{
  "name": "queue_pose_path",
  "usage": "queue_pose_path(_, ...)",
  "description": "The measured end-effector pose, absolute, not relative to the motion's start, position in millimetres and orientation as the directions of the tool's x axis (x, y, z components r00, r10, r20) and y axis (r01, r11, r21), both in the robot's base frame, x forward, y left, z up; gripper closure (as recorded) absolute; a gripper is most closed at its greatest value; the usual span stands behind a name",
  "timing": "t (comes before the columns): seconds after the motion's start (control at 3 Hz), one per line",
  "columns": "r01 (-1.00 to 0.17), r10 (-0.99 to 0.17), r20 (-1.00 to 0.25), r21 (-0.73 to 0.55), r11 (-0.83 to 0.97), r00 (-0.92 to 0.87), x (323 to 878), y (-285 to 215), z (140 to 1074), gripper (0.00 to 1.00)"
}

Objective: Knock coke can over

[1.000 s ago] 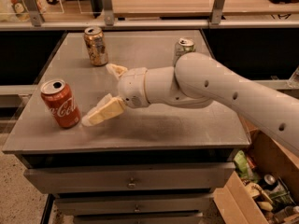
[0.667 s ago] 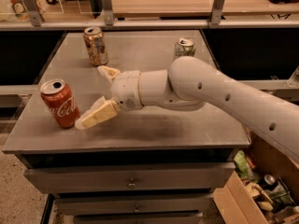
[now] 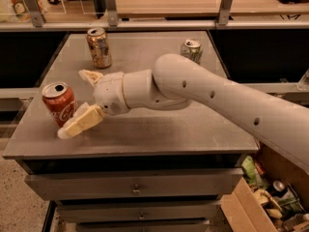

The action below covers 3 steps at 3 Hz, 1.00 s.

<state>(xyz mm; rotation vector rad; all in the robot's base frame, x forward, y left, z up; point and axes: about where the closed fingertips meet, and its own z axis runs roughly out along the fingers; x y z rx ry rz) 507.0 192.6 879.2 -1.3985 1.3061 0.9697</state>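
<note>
Tabletop (image 3: 193,129), three cans (image 3: 99,47); splayed hand (image 3: 76,103) beside coke can (image 3: 58,105)

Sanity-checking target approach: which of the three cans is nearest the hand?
The red coke can at front left; the open hand is right beside it. The gold-patterned can and white-and-green can stand far back.

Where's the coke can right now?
In the camera view the coke can stands upright near the front-left corner of the table, nearer than the orange-gold can; the open claw sits just right of it.
</note>
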Motion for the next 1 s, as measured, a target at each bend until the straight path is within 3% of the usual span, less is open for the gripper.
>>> queue_pose_path(0.33,-0.994,-0.246,-0.963,-0.113,-0.007,0.112,504.6,211.6,879.0,0.0)
queue_pose_path(1.0,-0.997,-0.275,-0.959,-0.06,-0.043,0.069,506.5,228.0,871.6,0.41)
